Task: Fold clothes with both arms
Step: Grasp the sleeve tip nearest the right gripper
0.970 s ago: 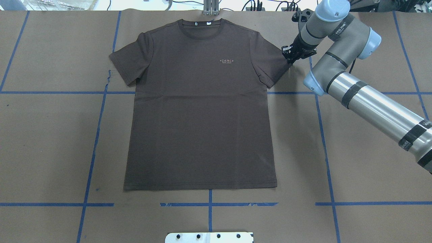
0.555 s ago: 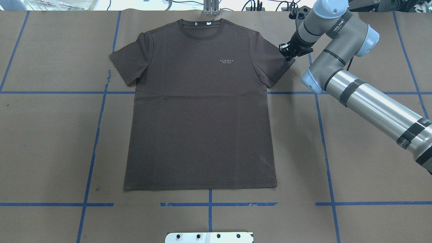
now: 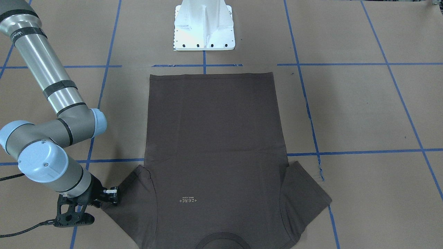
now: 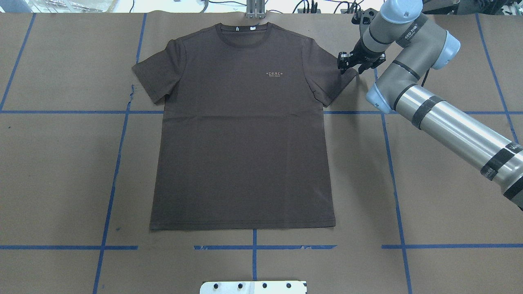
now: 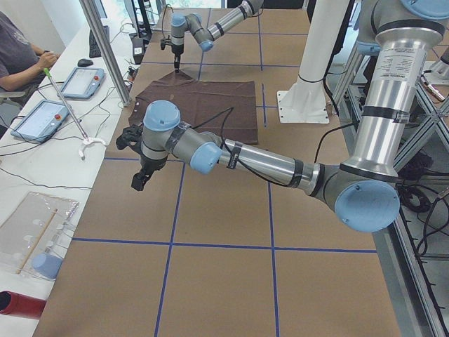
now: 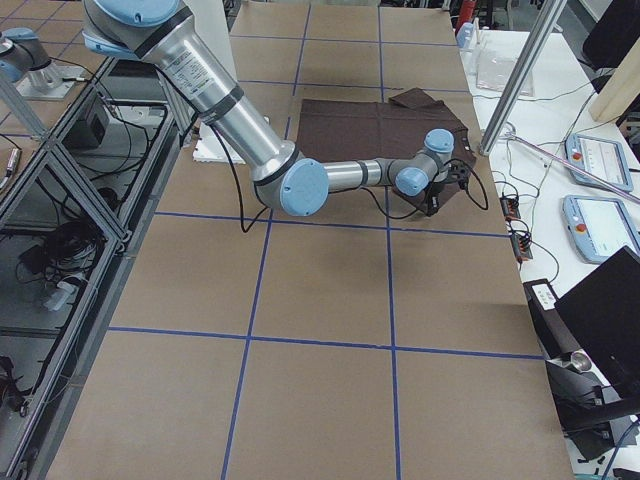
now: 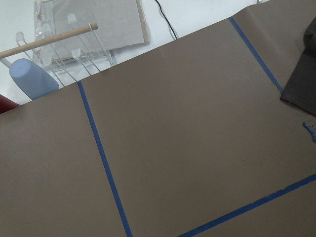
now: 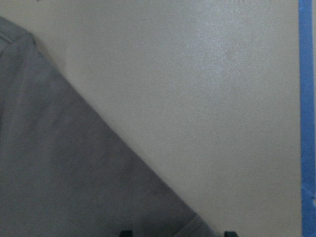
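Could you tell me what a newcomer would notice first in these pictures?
A dark brown T-shirt lies flat, logo up, in the middle of the table, collar farthest from the robot. The right end effector sits at the tip of the sleeve on the robot's right, jaws open around the sleeve corner. The left end effector hangs over the table beyond the other sleeve, apart from the shirt.

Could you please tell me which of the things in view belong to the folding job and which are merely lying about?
For the job: T-shirt; right gripper, open at the edge of its sleeve; left gripper, off the shirt.
Lying about: teach pendant on the side bench; clear plastic holder; white pedestal base.
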`<state>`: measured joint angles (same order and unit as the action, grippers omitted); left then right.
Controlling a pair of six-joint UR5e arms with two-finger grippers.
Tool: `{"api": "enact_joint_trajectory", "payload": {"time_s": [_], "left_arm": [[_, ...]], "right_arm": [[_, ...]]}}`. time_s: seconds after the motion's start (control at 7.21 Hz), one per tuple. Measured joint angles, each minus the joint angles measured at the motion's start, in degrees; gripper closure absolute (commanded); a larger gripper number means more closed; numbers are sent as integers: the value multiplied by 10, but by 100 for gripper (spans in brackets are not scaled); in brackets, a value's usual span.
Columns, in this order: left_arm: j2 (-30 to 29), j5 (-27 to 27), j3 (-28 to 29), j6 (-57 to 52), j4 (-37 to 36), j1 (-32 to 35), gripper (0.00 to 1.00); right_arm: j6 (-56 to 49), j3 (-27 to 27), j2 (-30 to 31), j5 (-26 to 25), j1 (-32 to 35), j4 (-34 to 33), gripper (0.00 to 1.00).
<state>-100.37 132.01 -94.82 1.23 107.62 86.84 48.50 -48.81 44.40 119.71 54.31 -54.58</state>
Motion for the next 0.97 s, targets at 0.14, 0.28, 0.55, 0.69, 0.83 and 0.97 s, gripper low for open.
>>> {"api": "enact_joint_trajectory", "payload": {"time_s": [0.14, 0.28, 0.55, 0.69, 0.83, 0.97], "left_arm": [[0, 0, 0, 0, 0, 0, 0], [-1, 0, 0, 0, 0, 0, 0], [-2, 0, 0, 0, 0, 0, 0], [-3, 0, 0, 0, 0, 0, 0], [-3, 0, 0, 0, 0, 0, 0], [-4, 0, 0, 0, 0, 0, 0]], "right_arm": [[0, 9, -3, -2, 0, 0, 0], [-1, 16, -6, -2, 0, 1, 2], [-1, 21, -8, -3, 0, 0, 86], [0, 22, -8, -3, 0, 1, 100], [0, 22, -8, -3, 1, 0, 100], [0, 22, -8, -2, 1, 0, 100]]}}
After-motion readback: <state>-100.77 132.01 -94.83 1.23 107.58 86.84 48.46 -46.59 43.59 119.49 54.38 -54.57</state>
